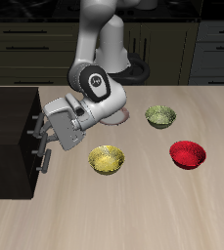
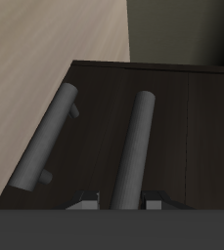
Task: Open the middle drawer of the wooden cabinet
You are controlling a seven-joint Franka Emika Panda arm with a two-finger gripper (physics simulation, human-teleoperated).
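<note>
Smooth grey bar handle (image 2: 133, 146) between open gripper (image 2: 121, 202) fingers, seemingly middle drawer's (image 2: 182, 137), dark wood.

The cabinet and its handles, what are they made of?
The cabinet looks like very dark, matte wood: faint grain shows on its front in the wrist view. Its handles look like dull grey metal: smooth round bars with a soft sheen. It's a simulator render, so that's only how they look.

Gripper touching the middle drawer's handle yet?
Cannot tell. Wrist view: the fingertips sit either side of a grey handle, but only slivers of them show. Exterior view: the gripper hides the spot.
</note>
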